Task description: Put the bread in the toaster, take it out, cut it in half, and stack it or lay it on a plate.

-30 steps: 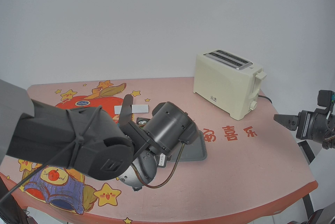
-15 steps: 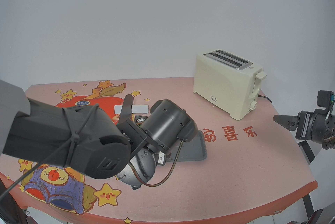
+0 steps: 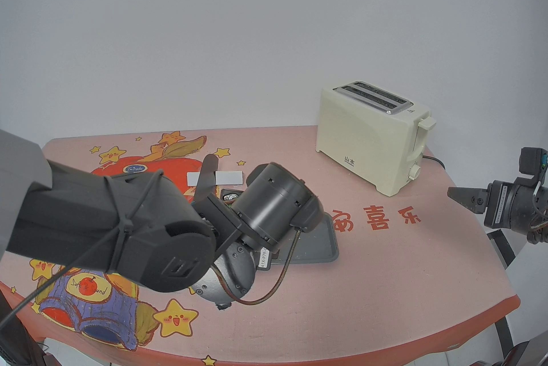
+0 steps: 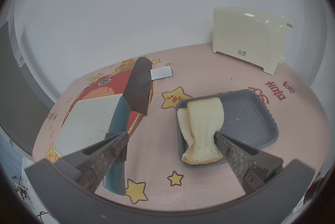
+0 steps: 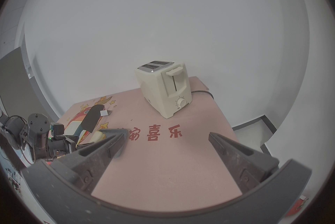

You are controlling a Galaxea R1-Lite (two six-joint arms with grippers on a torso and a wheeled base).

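Observation:
Two pale bread slices [image 4: 202, 123] lie overlapping at one end of a grey tray [image 4: 251, 120]. My left gripper [image 4: 171, 146] hovers open just above the table; one fingertip [image 4: 223, 142] sits at the bread's edge, the other [image 4: 117, 144] over the knife's teal handle [image 4: 117, 130]. I cannot tell whether the fingertip touches the bread. The knife's dark blade [image 4: 139, 86] lies beyond a white cutting board [image 4: 87, 120]. The cream toaster [image 3: 371, 136] stands at the back right with empty slots. My right gripper [image 3: 465, 196] is open beyond the table's right edge, facing the toaster [image 5: 164, 90].
My left arm covers most of the tray [image 3: 319, 244] in the head view. A small white card [image 3: 220, 177] lies behind the board. The toaster's cord [image 5: 200, 93] trails off the right edge. Bare pink tabletop [image 3: 399, 270] spreads at the front right.
The left arm has barely moved. The right arm has stayed put.

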